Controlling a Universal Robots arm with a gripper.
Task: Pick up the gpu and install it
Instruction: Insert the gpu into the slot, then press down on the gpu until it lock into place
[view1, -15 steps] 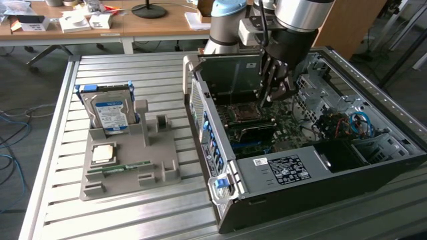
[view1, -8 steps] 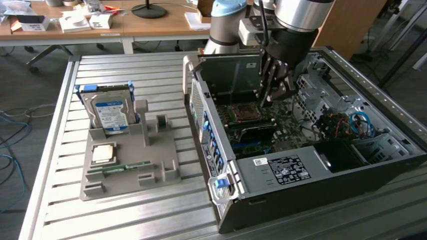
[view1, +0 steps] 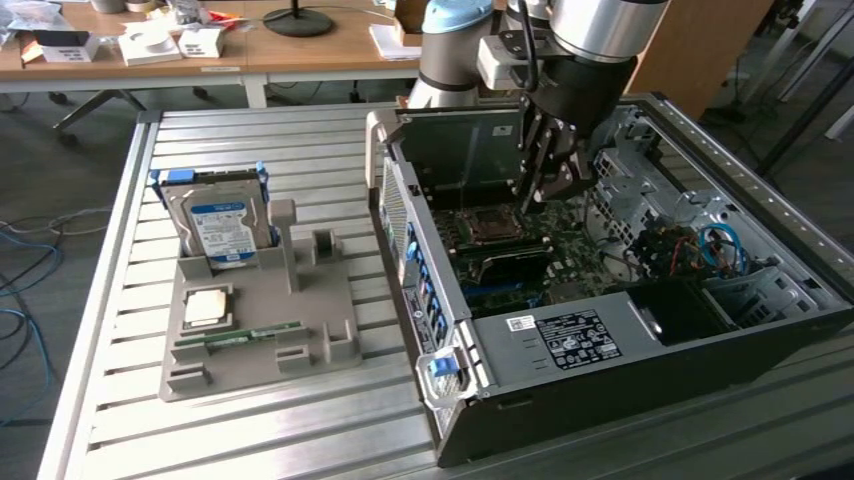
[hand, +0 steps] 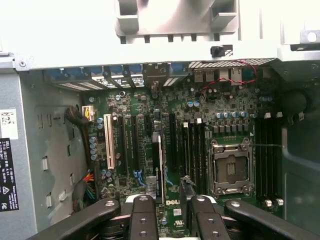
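One gripper (hand: 170, 200) hangs inside the open computer case (view1: 627, 345), well above the motherboard (hand: 220, 107). We see the gpu (hand: 159, 165) edge-on, standing upright over the motherboard's long slots, just ahead of the gripper and in line with its middle. The gripper is part open and does not clamp the gpu.

Tool (view1: 550, 195) hangs inside open computer case (view1: 747, 330), above motherboard (view1: 534, 265).
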